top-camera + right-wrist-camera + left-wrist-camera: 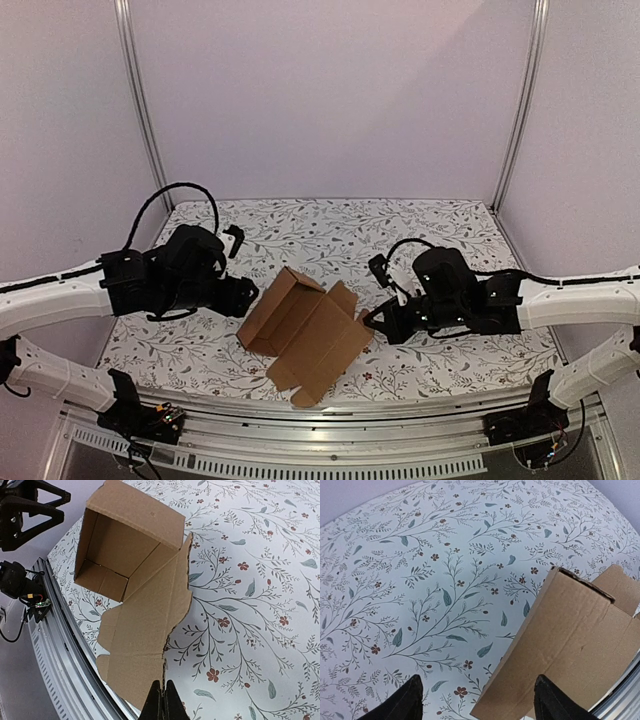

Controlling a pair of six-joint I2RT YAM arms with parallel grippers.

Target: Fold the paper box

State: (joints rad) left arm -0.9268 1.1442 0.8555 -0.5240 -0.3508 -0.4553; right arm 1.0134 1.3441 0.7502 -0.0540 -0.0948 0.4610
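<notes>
Open paper box [310,335] on floral table [300,225]

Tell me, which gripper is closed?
The right gripper: its fingers are pinched together on the flap edge of the paper box, while the left gripper has its fingers wide apart.

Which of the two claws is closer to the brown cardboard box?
Right, narrowly. The right claw, shut, meets the flat flap's edge on the paper box. The left claw, open, hovers beside its upright wall, seemingly just short.
</notes>
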